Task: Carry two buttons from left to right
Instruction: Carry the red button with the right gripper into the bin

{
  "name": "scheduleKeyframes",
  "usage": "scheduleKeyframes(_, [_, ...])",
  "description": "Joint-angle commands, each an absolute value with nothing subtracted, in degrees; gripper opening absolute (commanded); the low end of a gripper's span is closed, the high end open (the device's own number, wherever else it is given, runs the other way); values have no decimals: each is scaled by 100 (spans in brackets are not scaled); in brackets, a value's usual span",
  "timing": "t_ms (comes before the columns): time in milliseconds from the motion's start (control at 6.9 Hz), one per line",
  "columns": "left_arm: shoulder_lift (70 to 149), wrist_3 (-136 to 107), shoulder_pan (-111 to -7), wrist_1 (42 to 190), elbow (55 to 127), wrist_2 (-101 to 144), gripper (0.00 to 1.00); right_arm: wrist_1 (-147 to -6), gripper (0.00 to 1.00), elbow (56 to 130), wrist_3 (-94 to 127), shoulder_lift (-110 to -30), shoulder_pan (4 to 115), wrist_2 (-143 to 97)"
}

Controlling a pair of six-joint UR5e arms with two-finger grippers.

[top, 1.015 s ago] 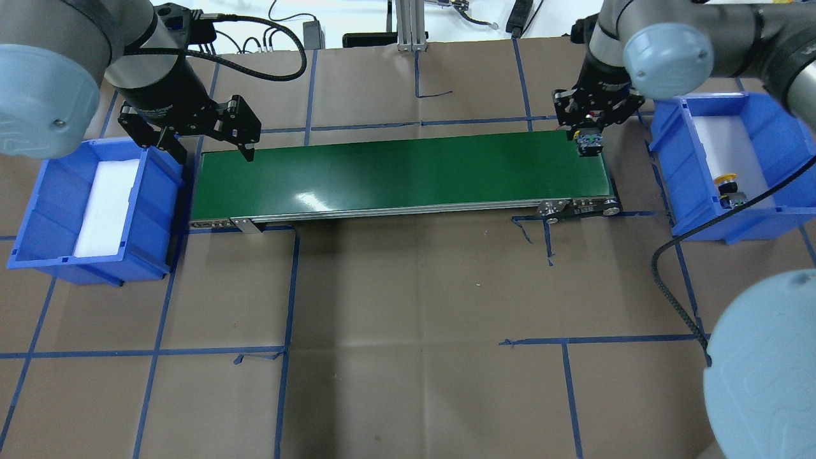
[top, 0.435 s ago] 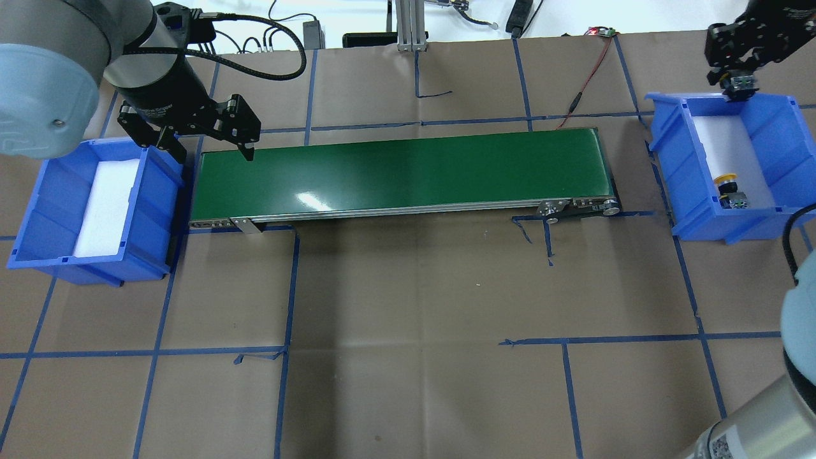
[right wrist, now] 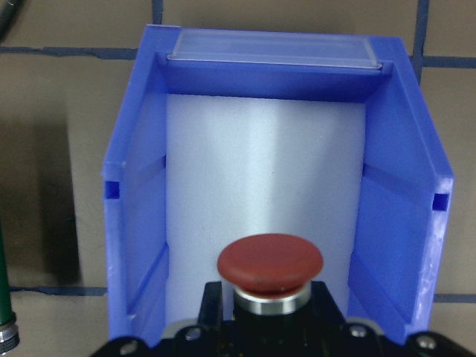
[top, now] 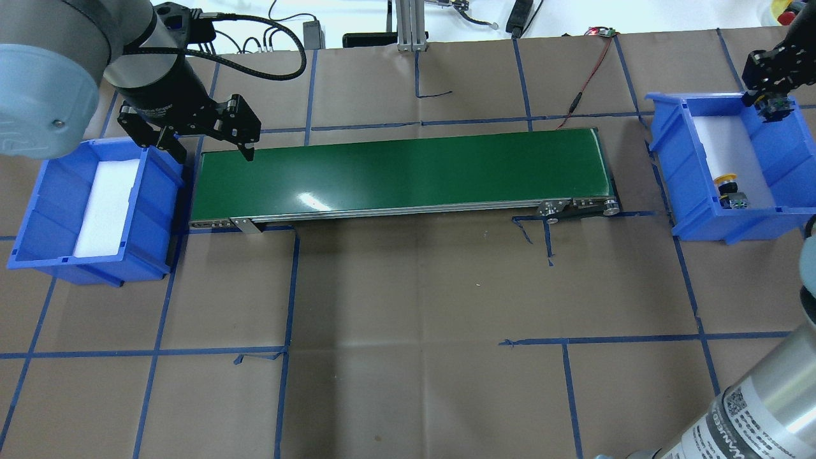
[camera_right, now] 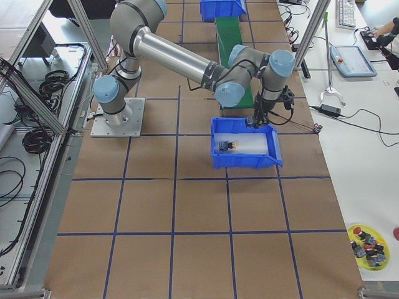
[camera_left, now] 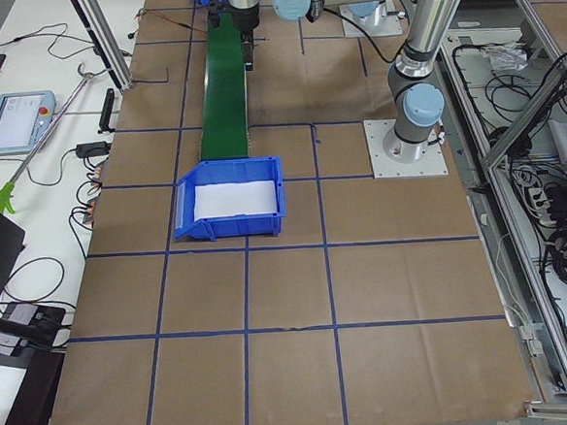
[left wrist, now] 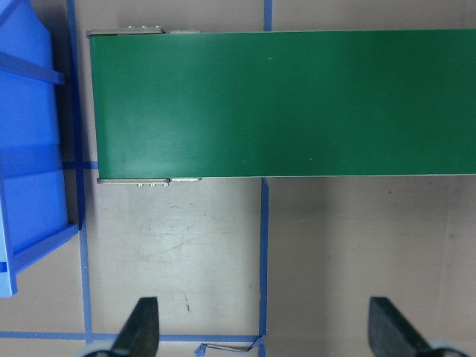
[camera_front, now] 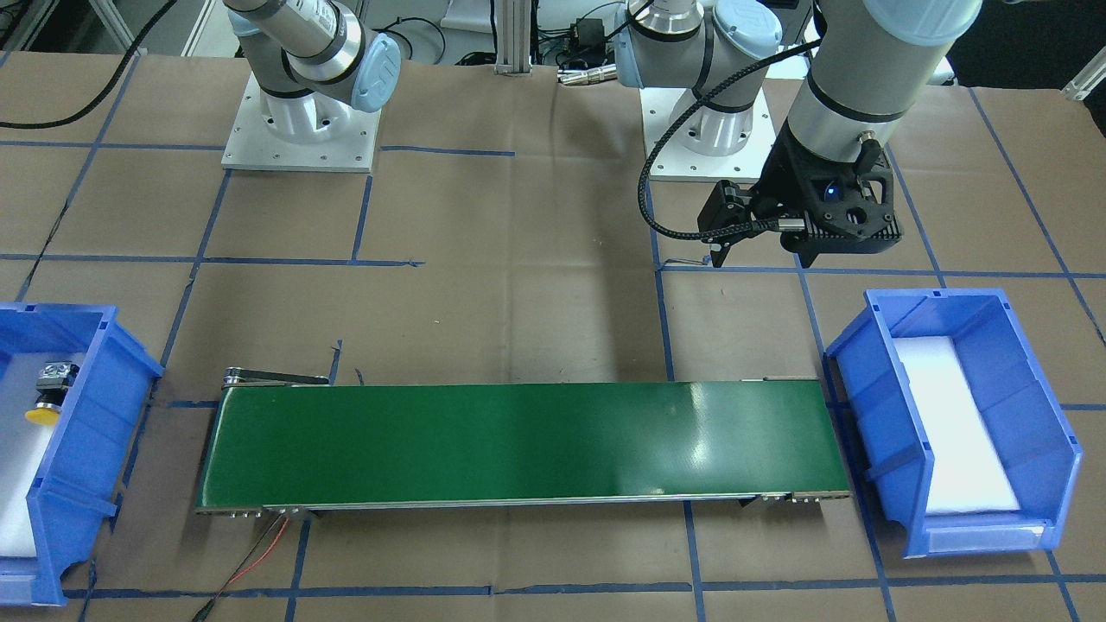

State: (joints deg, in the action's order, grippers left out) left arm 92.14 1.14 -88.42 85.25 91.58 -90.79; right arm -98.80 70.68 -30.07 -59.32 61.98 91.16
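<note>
**Right tool** (top: 776, 107): clenched on the black body of the red button (right wrist: 270, 263). In the right wrist view the red mushroom cap fills the lower centre of the frame, with the black tool parts along the bottom edge under it. In the overhead view the tool and its load sit at the upper right of the frame, over the far corner of the right-hand bin (top: 663, 150). Whether the button touches the bin wall cannot be told.

**Right-hand bin:** blue, lined with a white foam pad (top: 723, 137). The yellow button (top: 726, 181) lies on that pad near the bin's lower end in the overhead view. It lies on its side and is well apart from the held red one.

**Left tool** (top: 212, 150): released, its fingers (left wrist: 143, 329) spread wide with nothing between them. In the left wrist view the paper-covered desk (top: 408, 287) and its blue tape lines show, with the end of the green belt and part of the blue bin. The tool hangs at the upper left of the overhead frame, over the end of the green conveyor belt (top: 401, 169) and just beside the left-hand bin (top: 60, 191).

**Left-hand bin:** blue, containing only a white foam pad.

**Conveyor belt:** spans the middle of the frame between the two bins.
</note>
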Motion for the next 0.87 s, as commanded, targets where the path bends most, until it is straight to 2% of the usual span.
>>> scheduleKeyframes(0, [9220, 106, -8842, 8525, 9158, -9079, 100, -10089, 5, 7215, -3129, -5679, 6152, 9115])
scheduleKeyframes(725, [9220, 105, -8842, 8525, 9158, -9079, 100, -10968, 5, 7901, -3129, -5432, 6152, 9132])
